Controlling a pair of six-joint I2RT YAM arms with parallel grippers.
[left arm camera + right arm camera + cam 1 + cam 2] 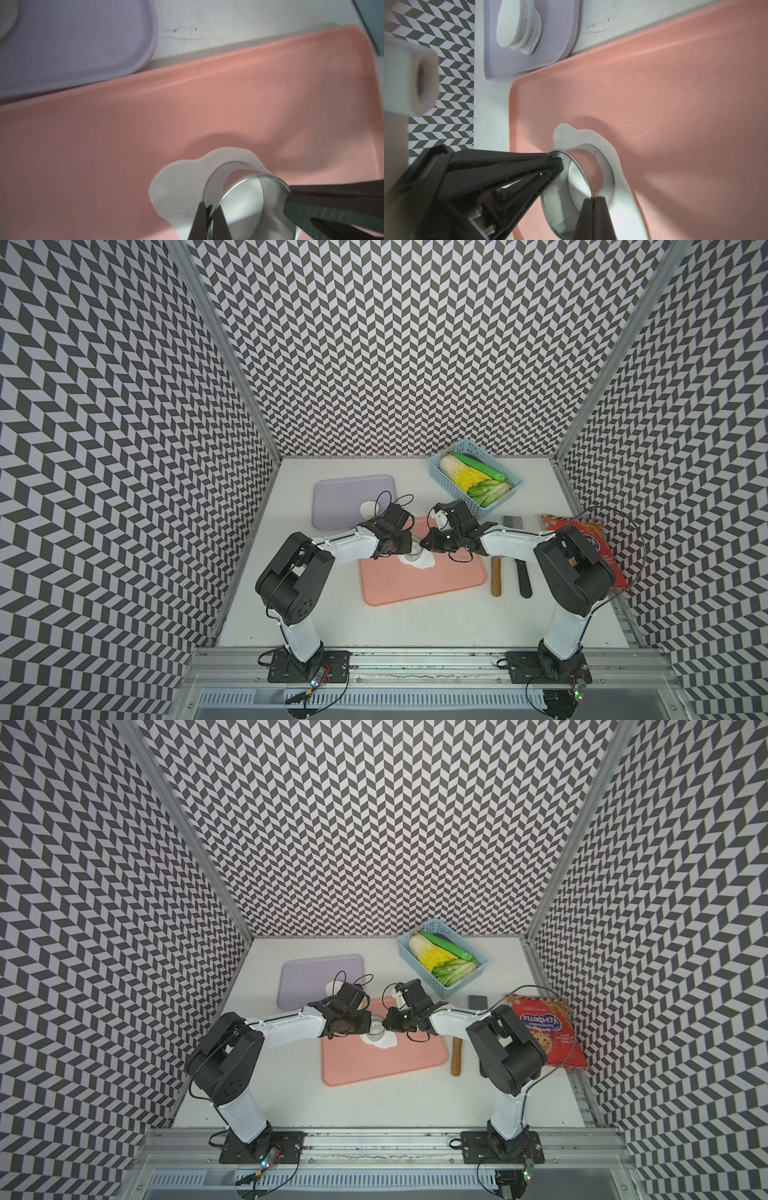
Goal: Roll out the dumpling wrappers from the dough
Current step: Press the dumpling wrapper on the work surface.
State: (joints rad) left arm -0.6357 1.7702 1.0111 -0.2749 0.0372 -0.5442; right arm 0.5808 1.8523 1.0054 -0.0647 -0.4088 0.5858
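Note:
A metal ring cup (411, 554) (376, 1032) stands upright on the flat, irregular white dough (424, 564) (182, 178) (591, 135) at the back middle of the pink tray (424, 585). My left gripper (210, 208) (404, 549) is shut on the cup's rim on one side. On the opposite side of the rim my right gripper (594, 198) (423, 545) is shut too. Inside the cup (245, 187) (556, 199) white dough shows. A stack of round dumpling wrappers (519, 27) (368, 509) lies on the purple tray (556, 31) (345, 493) behind.
A blue basket (476, 483) of vegetables stands at the back right. A wooden rolling pin (496, 576) and a black tool (525, 580) lie right of the pink tray. Beyond them lie a small grey block (512, 521) and a red snack bag (548, 1031).

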